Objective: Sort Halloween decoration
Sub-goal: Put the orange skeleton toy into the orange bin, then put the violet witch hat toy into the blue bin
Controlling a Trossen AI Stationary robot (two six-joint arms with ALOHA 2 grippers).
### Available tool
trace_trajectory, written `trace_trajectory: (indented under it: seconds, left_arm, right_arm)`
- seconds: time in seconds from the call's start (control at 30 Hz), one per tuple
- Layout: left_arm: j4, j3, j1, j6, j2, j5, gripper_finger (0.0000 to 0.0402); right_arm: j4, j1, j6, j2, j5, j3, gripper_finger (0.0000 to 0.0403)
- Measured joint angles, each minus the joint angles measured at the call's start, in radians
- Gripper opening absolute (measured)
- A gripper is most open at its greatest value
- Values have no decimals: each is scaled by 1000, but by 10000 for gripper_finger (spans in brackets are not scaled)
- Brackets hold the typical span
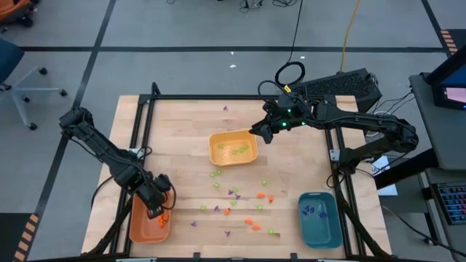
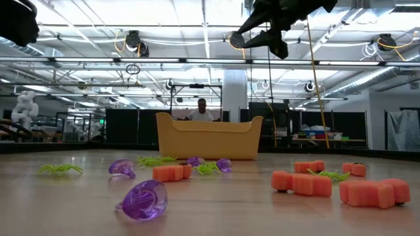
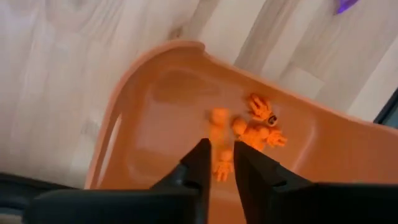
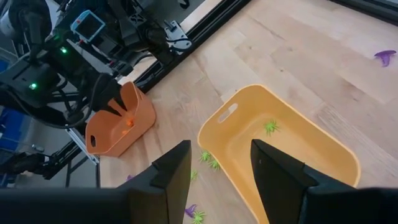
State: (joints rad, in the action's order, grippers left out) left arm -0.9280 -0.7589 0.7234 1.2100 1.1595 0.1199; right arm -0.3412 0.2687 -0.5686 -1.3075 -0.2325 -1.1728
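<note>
Hanging over the orange tray [image 1: 148, 222] at the near left corner of the desk [image 1: 182, 138], the left pincer [image 3: 222, 163] has its two dark fingers almost together, with only a narrow gap. A small orange piece [image 3: 222, 165] shows in this gap just at the tips, but I cannot tell if the fingers press it or if it is free. More orange pieces [image 3: 256, 127] lie in a little heap on the tray floor just beyond the fingers.

The right pincer [image 4: 219, 162] is raised above the far edge of the yellow tray [image 1: 233, 148], near the middle of the desk. Its fingers stand apart and nothing is between them. Some light green pieces [image 1: 237, 149] lie inside this tray.

The teal tray [image 1: 319, 217] stands at the near right side, and a few purple pieces [image 1: 314, 212] are in it.

The rest of the Halloween decoration [image 1: 237, 204] is scattered on the bare wood between the three trays: orange, light green and purple pieces mixed together, most of them in front of the yellow tray. One purple piece [image 1: 226, 108] lies alone near the far edge of the desk.

In the low view a person [image 2: 201, 110] shows behind the yellow tray, far in the room.
</note>
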Motion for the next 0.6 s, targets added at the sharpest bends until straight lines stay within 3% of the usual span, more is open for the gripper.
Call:
trace_trajectory:
  seconds: [0.17,0.3,0.4,0.5,0.6]
  left_arm:
    - [3,0,-1,56,-13,14,147]
    - [1,-10,-13,138,-56,146,195]
    - [2,-63,-26,193,-110,228,203]
    - [-10,-131,-45,219,-166,190,197]
    - [-72,-193,-83,223,-213,55,186]
  right_arm:
    - [0,0,-22,0,0,0,155]
    - [0,0,-27,0,1,0,155]
    - [0,-1,-47,0,26,0,155]
    - [0,-1,-59,0,71,0,155]
    - [1,-1,-94,0,104,0,155]
